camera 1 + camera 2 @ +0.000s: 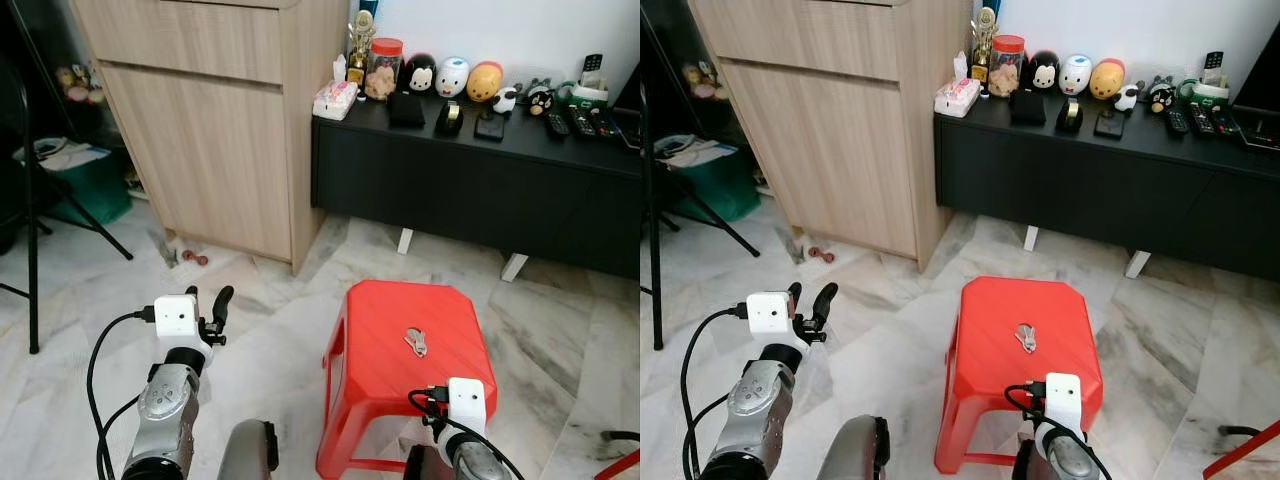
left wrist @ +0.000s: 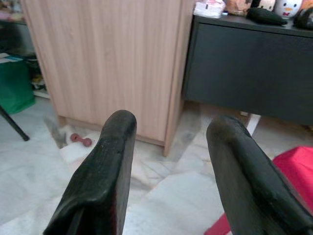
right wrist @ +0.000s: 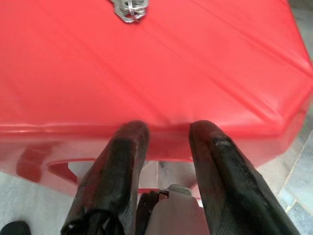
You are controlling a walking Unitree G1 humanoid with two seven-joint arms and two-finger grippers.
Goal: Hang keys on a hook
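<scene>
fingers of the right gripper (image 3: 161,147) stand parted and empty at the red stool's (image 1: 380,330) near edge; keys (image 1: 415,342) lie flat mid-seat beyond — light, hard, likely slippery, best pinched at the ring. left gripper (image 1: 207,305) open, off over floor.

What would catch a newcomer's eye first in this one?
The red stool in the middle of the marble floor, with the keys lying on its seat. The right gripper sits low at the stool's near edge, fingers open and empty; the left gripper is raised over the floor to the left, also open. Behind, toys line a black cabinet.
</scene>
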